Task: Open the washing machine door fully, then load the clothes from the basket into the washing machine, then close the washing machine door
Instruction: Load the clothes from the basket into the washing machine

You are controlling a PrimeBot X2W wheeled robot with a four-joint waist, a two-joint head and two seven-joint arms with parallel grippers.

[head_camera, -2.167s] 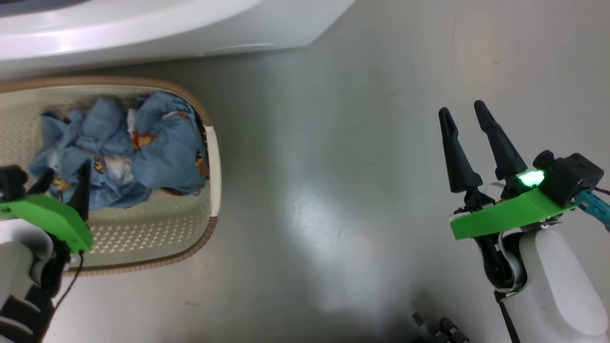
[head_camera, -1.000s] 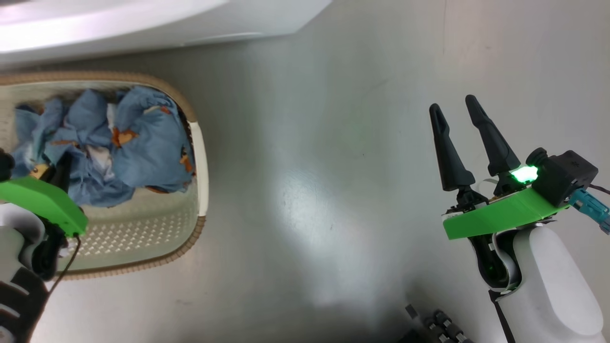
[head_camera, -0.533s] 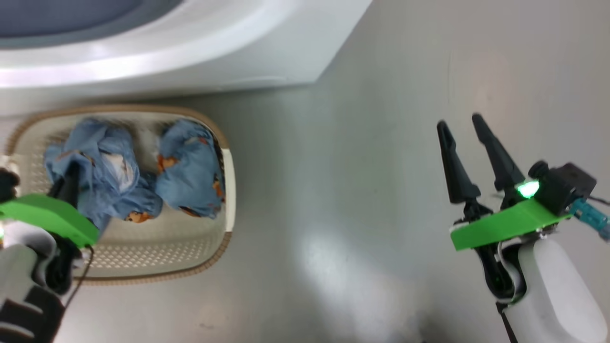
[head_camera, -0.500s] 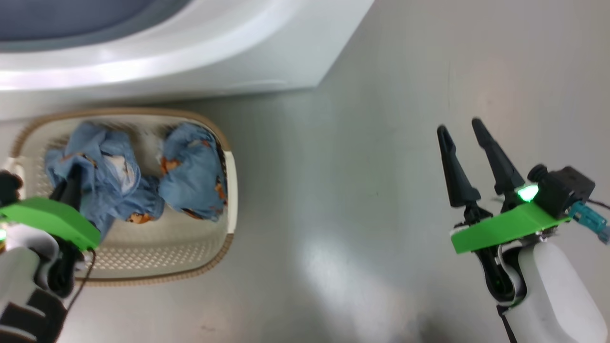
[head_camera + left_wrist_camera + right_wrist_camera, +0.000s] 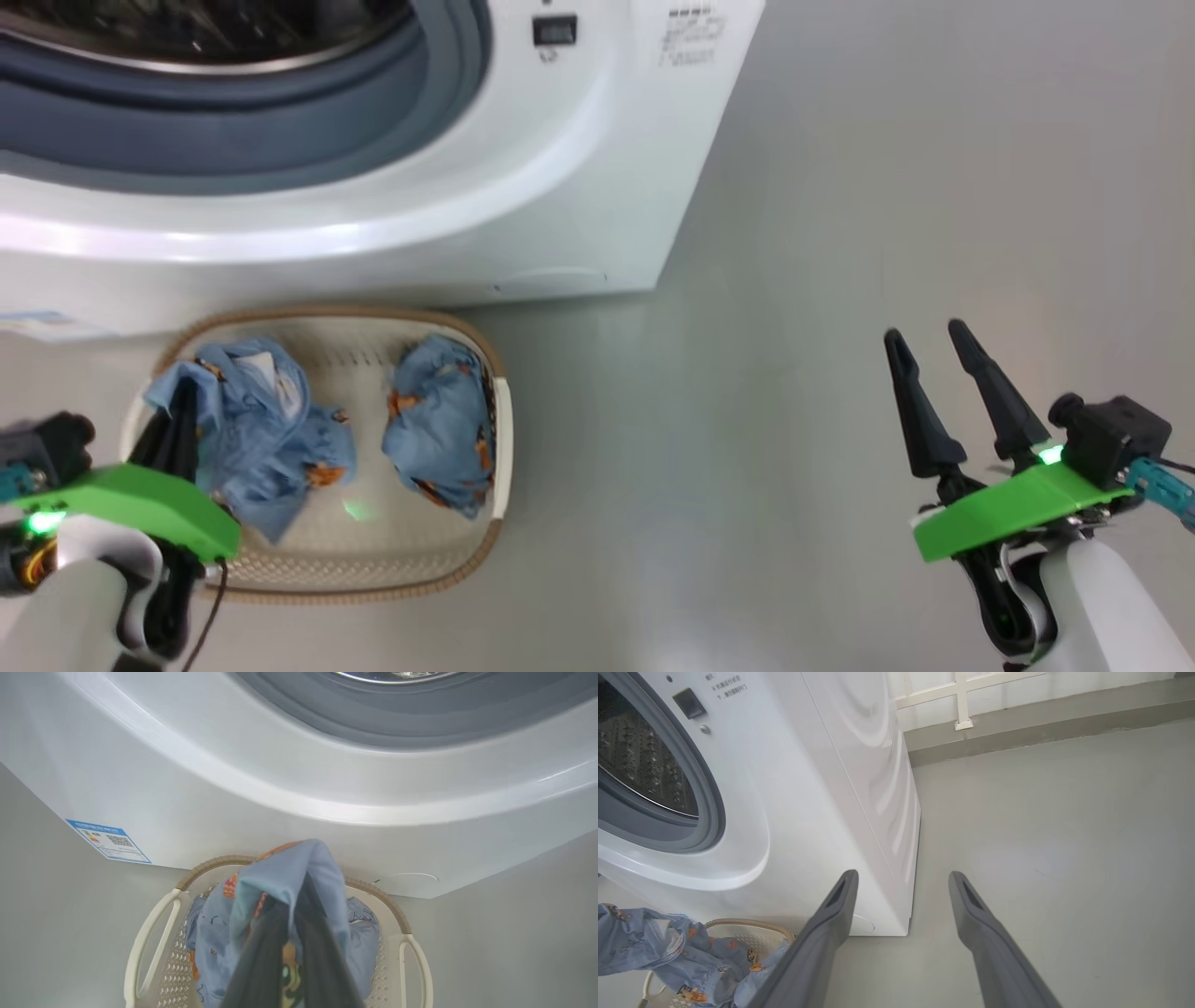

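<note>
While one clothes bundle [image 5: 439,439] sits in basket [image 5: 467,560], left gripper [image 5: 177,415] clamps second bundle [image 5: 271,439] above it; right gripper [image 5: 924,331] hovers, jaws apart.

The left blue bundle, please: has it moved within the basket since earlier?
Yes. Clamped in the left pincer, the left bundle has parted leftward from the right bundle at the right end of the basket.

White arms [image 5: 1111,607], green plates [image 5: 1008,509], dark fingers [image 5: 920,420].

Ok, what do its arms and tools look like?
White-shelled arms, each with a bright green plate and green light. Right tool and left tool: two long tapering dark fingers. Teal connector at right wrist, thin black cable at left.
</note>
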